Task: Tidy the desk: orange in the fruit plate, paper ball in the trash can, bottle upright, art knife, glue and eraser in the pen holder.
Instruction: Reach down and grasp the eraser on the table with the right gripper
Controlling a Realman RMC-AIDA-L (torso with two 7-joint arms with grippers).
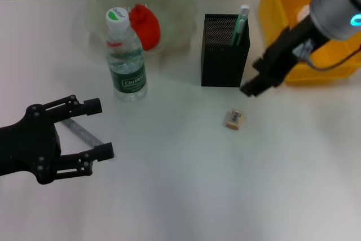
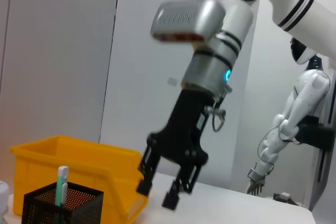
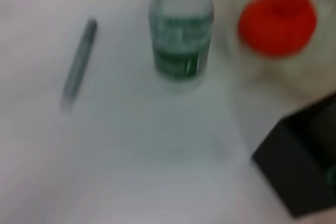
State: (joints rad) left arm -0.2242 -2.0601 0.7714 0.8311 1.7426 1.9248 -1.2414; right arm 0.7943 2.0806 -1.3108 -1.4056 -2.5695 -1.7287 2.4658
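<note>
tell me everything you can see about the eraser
The eraser is a tiny tan rectangular block with a white barcode-style label on its top face. It lies flat on the white desk, slightly skewed, in front of the black mesh pen holder and apart from it. Nothing touches it: the right gripper hangs open behind and to its right, clear of it. It is not yet in the holder.

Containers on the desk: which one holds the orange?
The fruit plate, the pale-green bowl behind the bottle; the orange lies in it. The pen holder holds pens.
</note>
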